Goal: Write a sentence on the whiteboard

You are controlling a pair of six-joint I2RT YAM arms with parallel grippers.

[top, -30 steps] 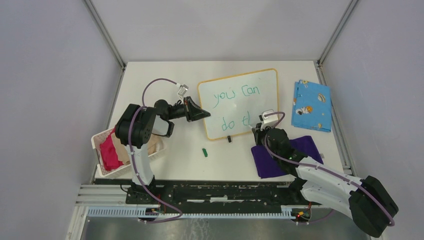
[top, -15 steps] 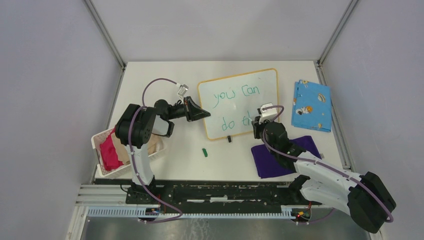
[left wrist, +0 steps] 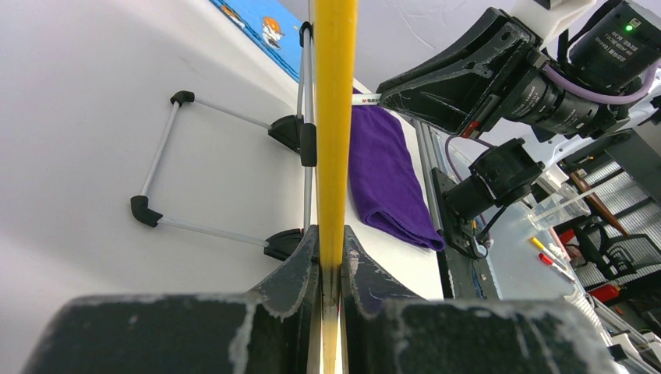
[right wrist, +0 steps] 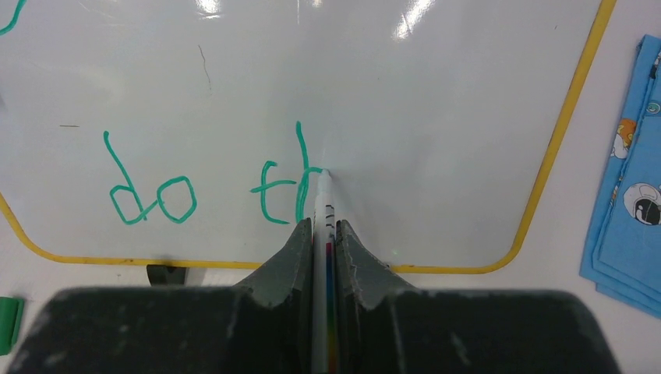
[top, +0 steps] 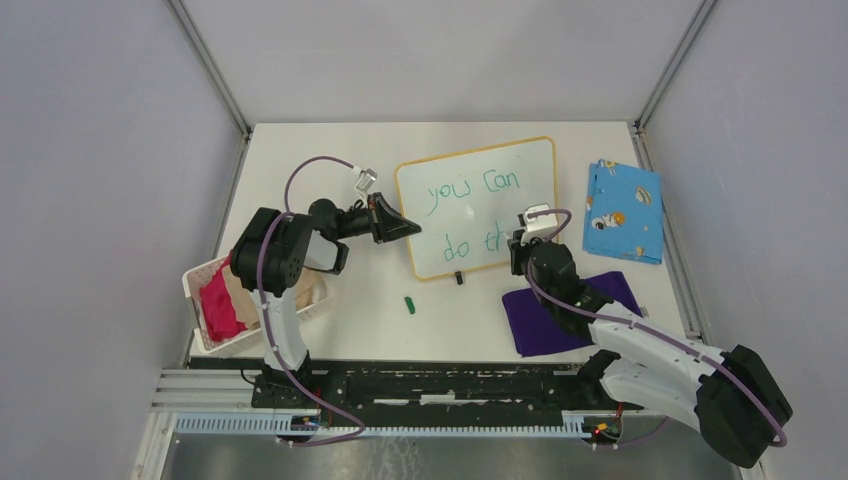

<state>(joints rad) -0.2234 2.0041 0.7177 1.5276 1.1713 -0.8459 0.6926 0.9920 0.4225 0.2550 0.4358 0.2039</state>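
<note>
**Top view.** The whiteboard [top: 478, 205] sits on the far middle of the white surface [top: 300, 165], turned a little askew. Its far edge lies near the surface's back edge. A strip of bare surface separates its right edge from a blue patterned cloth [top: 623, 210]. In front of its near edge lies a small green cap [top: 409, 304], with a purple cloth [top: 545, 325] to the right. A white basket [top: 200, 290] sits at the surface's left edge, well apart from the board. The sentence [top: 447, 195] is in green, "you can" above "do th". The left claw [top: 412, 229] meets the board's left edge. The right claw [top: 514, 250] is over the board's lower right part, and its grip is too small to make out here.

**Left wrist view.** The left claw's fingers are pressed together on the board's yellow rim, which runs straight up the frame, edge-on. A wire stand [left wrist: 226, 171] with black feet rests on the surface beside the rim.

**Right wrist view.** The right claw is closed tight around a white marker [right wrist: 323, 214]. The marker's tip touches the board at the right side of the "h". The yellow rim curves round the corner to the right, and the blue cloth lies beyond it.
</note>
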